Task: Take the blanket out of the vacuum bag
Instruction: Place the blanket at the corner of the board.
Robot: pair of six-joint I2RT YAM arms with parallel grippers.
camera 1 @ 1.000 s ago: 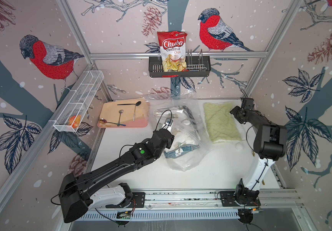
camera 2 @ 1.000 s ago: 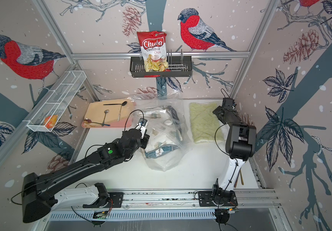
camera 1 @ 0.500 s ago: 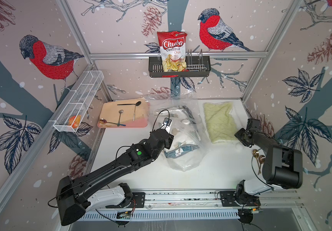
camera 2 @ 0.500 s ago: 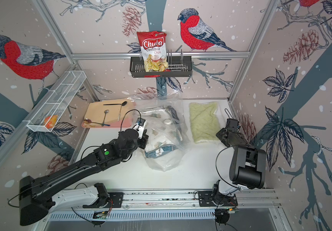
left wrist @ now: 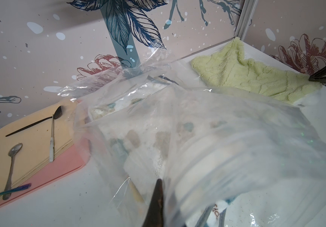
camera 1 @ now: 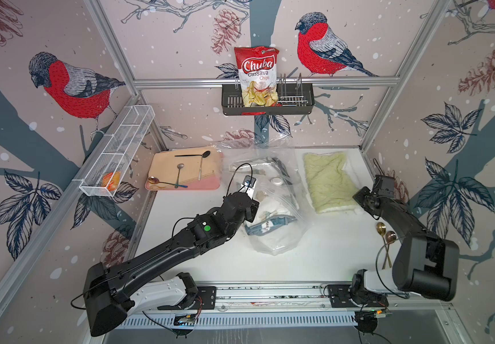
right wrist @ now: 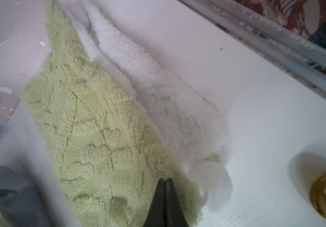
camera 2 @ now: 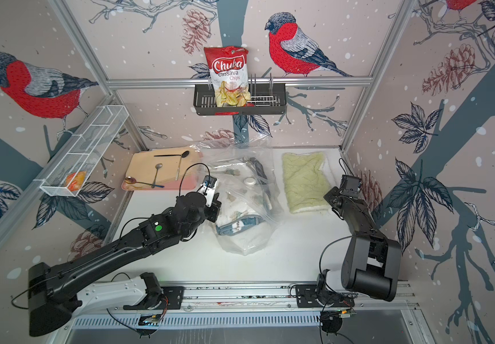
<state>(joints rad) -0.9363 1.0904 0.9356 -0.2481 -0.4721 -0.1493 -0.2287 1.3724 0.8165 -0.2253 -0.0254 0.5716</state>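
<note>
We count 1 bag [camera 1: 279,235], 1 blanket [camera 1: 326,181] beside it; L gripper [left wrist: 161,183] pinches bag, R gripper [right wrist: 165,181] pressed together.

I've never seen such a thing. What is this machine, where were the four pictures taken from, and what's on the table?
The left arm and right arm are robot arms mounted at the table edge. Two pictures look down from overhead; two come from cameras on the wrists. Midtable lies a clear bag holding white cloth; beside it is a green blanket, outside. A tray with spoons sits at the back, gold spoons by the right arm. The left gripper is shut on the bag's plastic. The right gripper is shut at the blanket's edge; whether it pinches it is unclear.
</note>
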